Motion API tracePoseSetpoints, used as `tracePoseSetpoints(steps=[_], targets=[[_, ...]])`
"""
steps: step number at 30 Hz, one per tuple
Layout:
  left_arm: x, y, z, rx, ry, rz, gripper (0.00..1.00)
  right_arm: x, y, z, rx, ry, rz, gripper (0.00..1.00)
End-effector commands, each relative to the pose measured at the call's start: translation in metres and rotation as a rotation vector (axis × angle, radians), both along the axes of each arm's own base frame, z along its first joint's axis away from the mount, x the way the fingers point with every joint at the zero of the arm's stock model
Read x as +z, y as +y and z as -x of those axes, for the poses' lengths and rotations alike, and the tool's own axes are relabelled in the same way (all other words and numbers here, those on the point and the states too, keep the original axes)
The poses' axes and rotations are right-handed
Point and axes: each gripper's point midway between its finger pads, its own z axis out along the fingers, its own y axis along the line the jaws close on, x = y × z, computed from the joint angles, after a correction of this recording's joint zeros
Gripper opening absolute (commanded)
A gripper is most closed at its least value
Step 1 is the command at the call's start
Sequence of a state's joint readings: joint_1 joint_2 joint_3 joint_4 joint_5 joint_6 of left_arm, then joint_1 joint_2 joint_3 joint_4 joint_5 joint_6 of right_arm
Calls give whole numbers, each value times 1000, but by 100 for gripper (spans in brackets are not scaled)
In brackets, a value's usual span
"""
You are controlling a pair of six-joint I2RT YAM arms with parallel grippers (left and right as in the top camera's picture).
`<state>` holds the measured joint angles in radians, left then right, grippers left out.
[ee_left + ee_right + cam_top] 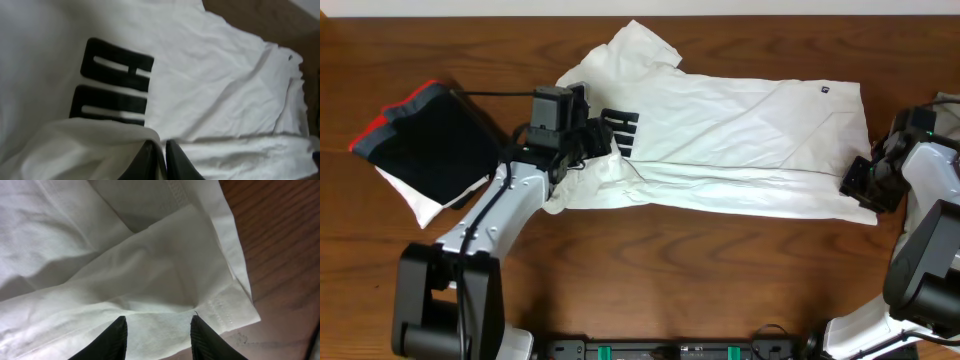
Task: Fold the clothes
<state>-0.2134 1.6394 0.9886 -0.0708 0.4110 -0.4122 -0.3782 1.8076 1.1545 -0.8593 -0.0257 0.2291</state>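
The clothes, a white T-shirt [740, 130], lie spread sideways across the table with the black lettering [620, 130] at the left and a small dark tag [825, 90] near the hem at the right. My left gripper [595, 140] sits by the lettering [112, 87]. Its fingers [176, 160] are almost together, pinching a raised fold of the shirt [100, 137]. My right gripper [855, 180] stands open over the shirt's near-right hem corner [225, 310], its fingers [117, 335] spread over flat cloth and holding nothing.
A folded dark garment with a red edge [430, 140] lies at the left on something white [415, 200]. Bare wooden table [720, 270] runs along the front. The shirt's corner ends near the table's right side [285, 255].
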Motion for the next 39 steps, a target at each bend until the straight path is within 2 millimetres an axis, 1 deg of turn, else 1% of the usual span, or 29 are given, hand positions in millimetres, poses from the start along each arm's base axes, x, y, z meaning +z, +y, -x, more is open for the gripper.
tracePoseSetpoints(steps=[1,4,7,9,10,12,18,20,22,25,27,35,39], targets=[[-1,1,-10,39,-11,8,13,-4,1,3,11,19,4,40],[-2,12,-17,90,-35,-37,14,-4,1,3,11,19,4,39],[-3,28,-25,165,-62,-107,15,-4,1,3,11,18,4,40],[-3,40,-30,217,-81,-155,17,-5,1,3,11,19,4,39],[-2,45,-33,237,-93,-177,23,-5,1,3,11,19,4,40],[0,49,-35,256,-106,-194,28,-5,1,3,11,20,3,40],[-3,59,-35,280,-92,-212,29,-5,2,4,11,23,2,40],[-10,61,-27,276,-53,-226,29,-5,2,4,11,23,2,40],[-22,63,-14,267,17,-250,30,-5,2,4,11,23,2,40],[-46,70,18,247,171,-303,30,-5,2,4,11,23,2,40],[-56,73,35,237,246,-329,30,-5,2,4,11,23,2,40],[-82,82,64,234,331,-373,30,-5,2,4,11,23,2,40],[-99,102,81,276,365,-473,29,-5,2,4,11,24,2,40]])
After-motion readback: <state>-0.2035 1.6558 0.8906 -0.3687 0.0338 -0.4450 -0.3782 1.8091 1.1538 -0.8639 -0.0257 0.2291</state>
